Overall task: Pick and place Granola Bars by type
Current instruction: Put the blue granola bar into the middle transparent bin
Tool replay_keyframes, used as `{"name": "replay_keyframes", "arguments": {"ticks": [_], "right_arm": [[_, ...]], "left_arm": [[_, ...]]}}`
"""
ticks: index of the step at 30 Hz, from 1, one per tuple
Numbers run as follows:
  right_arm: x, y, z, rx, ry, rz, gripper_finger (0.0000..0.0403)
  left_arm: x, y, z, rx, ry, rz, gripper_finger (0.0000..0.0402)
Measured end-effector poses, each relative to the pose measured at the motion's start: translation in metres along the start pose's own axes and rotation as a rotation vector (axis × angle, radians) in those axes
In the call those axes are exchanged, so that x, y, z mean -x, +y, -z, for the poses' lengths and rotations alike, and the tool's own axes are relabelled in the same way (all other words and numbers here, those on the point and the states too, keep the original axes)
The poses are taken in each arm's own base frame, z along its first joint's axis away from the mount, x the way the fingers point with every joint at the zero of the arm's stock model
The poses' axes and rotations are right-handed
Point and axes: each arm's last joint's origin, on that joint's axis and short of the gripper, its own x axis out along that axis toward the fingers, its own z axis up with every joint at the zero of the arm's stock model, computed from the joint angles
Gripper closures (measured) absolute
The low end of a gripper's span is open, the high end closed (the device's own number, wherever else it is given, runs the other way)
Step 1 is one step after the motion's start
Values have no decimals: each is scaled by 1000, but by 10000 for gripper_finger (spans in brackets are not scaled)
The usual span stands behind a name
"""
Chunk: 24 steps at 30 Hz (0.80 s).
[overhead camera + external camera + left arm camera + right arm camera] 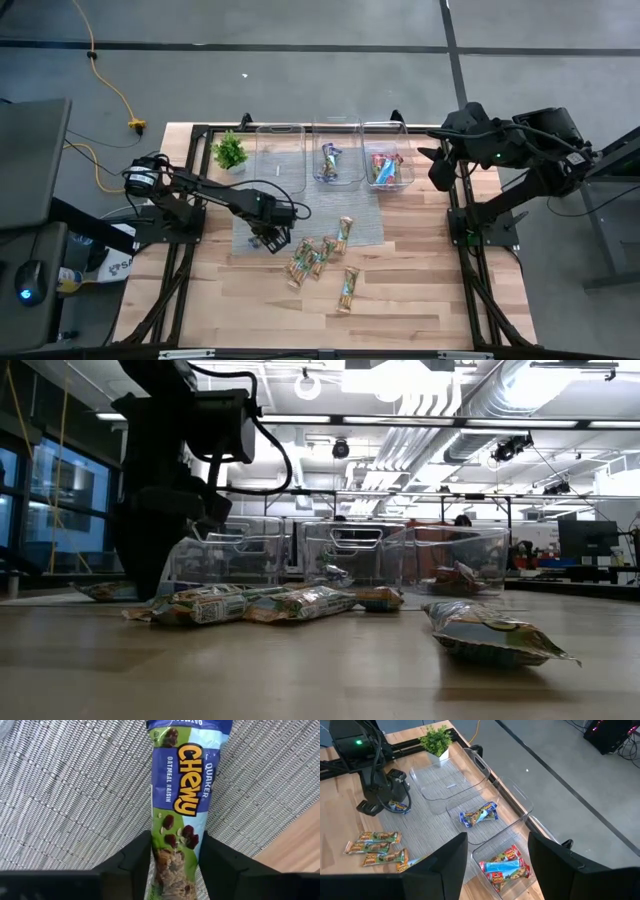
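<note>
My left gripper reaches down over the grey mat and is closing on a blue and green Quaker Chewy granola bar that lies on the mat. Tan and green bars lie loose on the wood: a cluster, one at the mat's edge and one nearer the front. My right gripper is open and waits high at the table's far right, beside the bins. In the low view the left gripper stands at the left behind the bars. My left gripper has the blue bar between its two fingers at the end printed with oats and raisins. The fingers come from above and stand across the bar's width. The wrapper narrows between them. The bar's other end lies flat on the mat.
Three clear bins stand in a row at the far edge. The left one holds no bars, the middle one has blue bars, and the right one has red bars and a light blue one. A small green plant stands left of them.
</note>
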Motion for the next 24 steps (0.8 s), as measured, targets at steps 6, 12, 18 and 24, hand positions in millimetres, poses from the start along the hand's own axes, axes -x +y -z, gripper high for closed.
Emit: {"name": "replay_keyframes", "arguments": {"ticks": [6,12,18,24], "right_arm": [[0,0,0,0,0,0,210],[0,0,0,13,0,1,210],[0,0,0,19,0,1,210],[0,0,0,23,-1,2,210]], "left_arm": [[1,-1,0,-1,8,24,283],[14,-9,-6,-15,10,64,307],[34,-18,-15,-38,-31,87,325],[83,-38,-41,-98,-228,148,334]]}}
